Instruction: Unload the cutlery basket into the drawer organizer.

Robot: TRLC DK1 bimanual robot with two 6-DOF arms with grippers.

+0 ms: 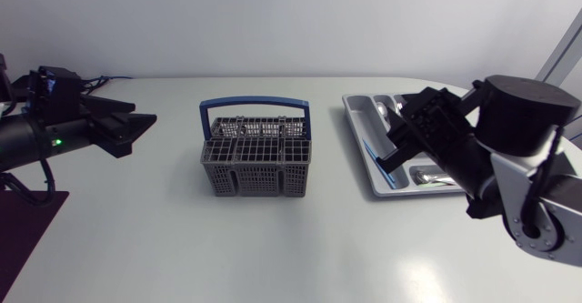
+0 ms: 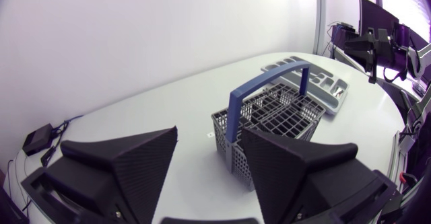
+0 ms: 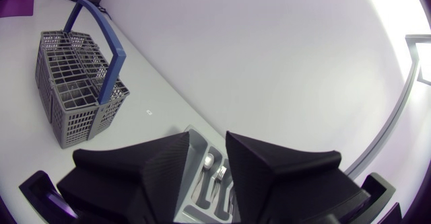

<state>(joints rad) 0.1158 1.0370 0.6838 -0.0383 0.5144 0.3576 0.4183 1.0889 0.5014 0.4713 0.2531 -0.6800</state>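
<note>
1. At mid-table, the cutlery basket [image 1: 255, 162] stood upright on the white table [image 1: 182, 248], between the two arms and touching neither.
2. The basket was a rectangular grey plastic lattice. Grid partitions divided it into several compartments. A blue arched handle [image 1: 255, 105] stood upright and spanned its long side. Nothing lay in the compartments.
3. The drawer organizer [image 1: 356, 112] lay flat to the right of the basket, near it but apart. It was a grey tray with long parallel compartments and a loose blue stick in the compartment nearest the basket. Silver cutlery [image 1: 427, 176] lay in the compartments. The right arm partly hid the tray in the head view.
4. The left gripper [image 2: 209, 133] hung above the table, well to the left of the basket, with its fingertips pointed toward the basket. Its fingers were spread wide and nothing lay between them.
5. The right gripper [image 3: 207, 138] was positioned over the organizer. Its fingers were parted by a narrow gap and grasped nothing. A fork [image 3: 219, 173] in the tray was visible through the gap.
</note>
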